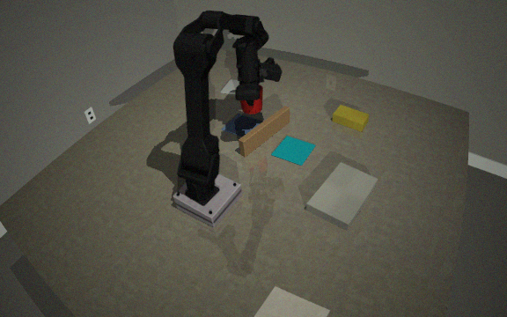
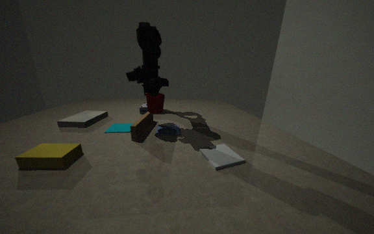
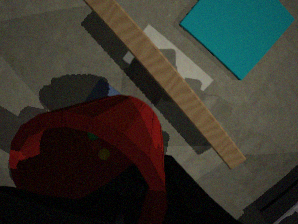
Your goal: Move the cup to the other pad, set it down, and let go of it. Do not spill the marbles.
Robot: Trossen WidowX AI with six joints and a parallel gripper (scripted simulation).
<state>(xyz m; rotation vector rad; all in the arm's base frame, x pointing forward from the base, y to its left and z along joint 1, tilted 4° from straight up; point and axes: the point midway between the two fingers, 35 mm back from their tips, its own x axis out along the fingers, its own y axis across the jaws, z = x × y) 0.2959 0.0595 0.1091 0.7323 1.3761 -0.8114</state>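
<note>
My gripper [image 1: 251,99] [image 2: 152,92] is shut on the red cup [image 1: 254,106] [image 2: 156,103] [image 3: 146,125] and holds it in the air, roughly upright, above and near the blue pad. A green marble [image 3: 92,135] and a yellowish marble [image 3: 104,154] show inside the cup in the wrist view; its interior is dark and may hide others. The blue pad [image 1: 229,128] [image 3: 114,90] lies mostly in the arm's shadow. The teal pad [image 1: 294,151] [image 2: 117,128] [image 3: 240,35] lies on the other side of a wooden barrier and bears nothing.
The low wooden barrier [image 1: 266,132] [image 2: 142,127] [image 3: 175,91] stands between the pads, close beside the cup. A grey slab [image 1: 342,194] [image 2: 84,118], a yellow block [image 1: 349,118] [image 2: 49,156] and a white tile [image 1: 229,87] [image 2: 223,156] lie farther out. Another pale slab [image 1: 293,304] is at the front edge of view.
</note>
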